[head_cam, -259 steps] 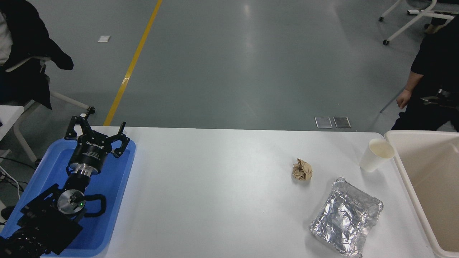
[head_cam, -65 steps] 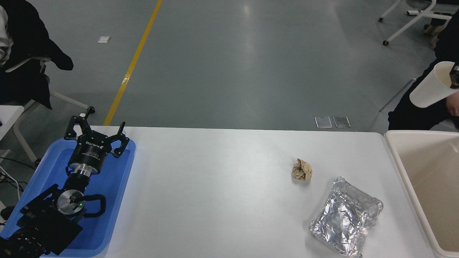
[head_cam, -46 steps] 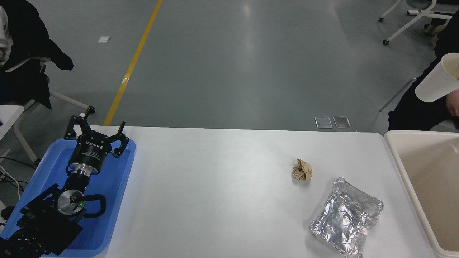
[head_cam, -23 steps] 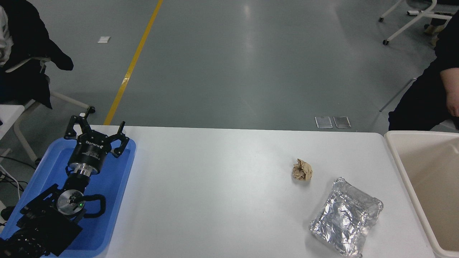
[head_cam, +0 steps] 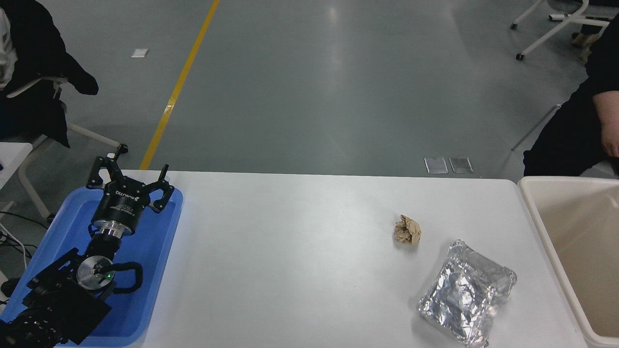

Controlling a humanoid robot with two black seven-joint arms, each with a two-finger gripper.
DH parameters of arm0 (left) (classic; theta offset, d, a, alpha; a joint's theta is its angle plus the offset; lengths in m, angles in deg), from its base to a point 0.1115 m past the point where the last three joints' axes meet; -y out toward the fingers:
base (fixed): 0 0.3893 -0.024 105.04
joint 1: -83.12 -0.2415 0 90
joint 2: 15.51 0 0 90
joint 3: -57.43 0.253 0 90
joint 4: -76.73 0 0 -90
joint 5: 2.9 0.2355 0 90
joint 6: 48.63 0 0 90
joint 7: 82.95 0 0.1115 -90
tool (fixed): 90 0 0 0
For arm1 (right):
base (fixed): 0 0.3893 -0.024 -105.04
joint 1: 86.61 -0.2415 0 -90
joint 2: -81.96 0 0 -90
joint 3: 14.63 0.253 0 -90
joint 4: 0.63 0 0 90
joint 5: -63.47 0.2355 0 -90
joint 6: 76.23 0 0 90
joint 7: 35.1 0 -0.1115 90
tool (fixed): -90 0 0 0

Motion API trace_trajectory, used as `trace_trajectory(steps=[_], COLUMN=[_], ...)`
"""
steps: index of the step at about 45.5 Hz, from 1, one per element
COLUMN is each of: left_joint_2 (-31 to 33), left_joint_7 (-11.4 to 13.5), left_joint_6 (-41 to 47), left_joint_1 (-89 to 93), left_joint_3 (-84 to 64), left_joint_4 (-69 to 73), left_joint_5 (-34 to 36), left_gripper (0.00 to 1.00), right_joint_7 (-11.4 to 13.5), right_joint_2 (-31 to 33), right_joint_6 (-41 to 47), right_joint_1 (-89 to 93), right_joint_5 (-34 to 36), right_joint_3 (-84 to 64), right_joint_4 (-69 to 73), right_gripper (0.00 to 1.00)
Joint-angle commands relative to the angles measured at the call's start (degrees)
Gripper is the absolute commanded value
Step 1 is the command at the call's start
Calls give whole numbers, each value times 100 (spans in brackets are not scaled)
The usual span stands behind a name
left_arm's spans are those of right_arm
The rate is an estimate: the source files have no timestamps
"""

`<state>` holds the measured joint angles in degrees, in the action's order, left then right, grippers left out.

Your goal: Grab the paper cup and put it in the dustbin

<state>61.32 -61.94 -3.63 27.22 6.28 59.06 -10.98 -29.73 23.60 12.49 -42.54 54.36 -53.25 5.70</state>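
A smooth white bench (head_cam: 309,270) carries a crinkled, shiny foil container (head_cam: 466,293) and a rough ball of crumpled brown paper (head_cam: 407,229), flanked by a glossy blue plastic tray (head_cam: 159,270) and a smooth cream plastic dustbin (head_cam: 541,232); the left gripper (head_cam: 129,179) is matt black.

1 high head view — forward and down over the table (head_cam: 300,251).

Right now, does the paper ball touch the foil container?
Apart. The head view shows a strip of bare white table between the paper ball and the foil container, which lies nearer the camera and to its right.
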Motion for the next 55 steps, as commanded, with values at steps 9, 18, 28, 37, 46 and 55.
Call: trace_trajectory(steps=[9, 18, 28, 37, 46, 55], left_joint_2=[7, -1, -1, -1, 7, -1], left_joint_7=[0, 0, 0, 0, 0, 0], left_joint_6=[0, 0, 0, 0, 0, 0], left_joint_1=[0, 0, 0, 0, 0, 0], left_joint_3=[0, 0, 0, 0, 0, 0], left_joint_4=[0, 0, 0, 0, 0, 0], left_joint_5=[-1, -1, -10, -10, -1, -1], left_gripper=[100, 100, 100, 100, 100, 100], right_joint_7=[-18, -18, -9, -9, -9, -9], right_joint_2=[-475, -597, -650, -598, -282, 193], right_joint_6=[-425, -496, -504, -575, -426, -382], right_joint_1=[1059, 1104, 1095, 998, 472, -837], right_joint_5=[41, 32, 32, 32, 32, -38], right_joint_3=[804, 865, 918, 910, 848, 699], right_joint_4=[-282, -282, -282, -273, -19, 833], right_gripper=[0, 0, 0, 81, 100, 100])
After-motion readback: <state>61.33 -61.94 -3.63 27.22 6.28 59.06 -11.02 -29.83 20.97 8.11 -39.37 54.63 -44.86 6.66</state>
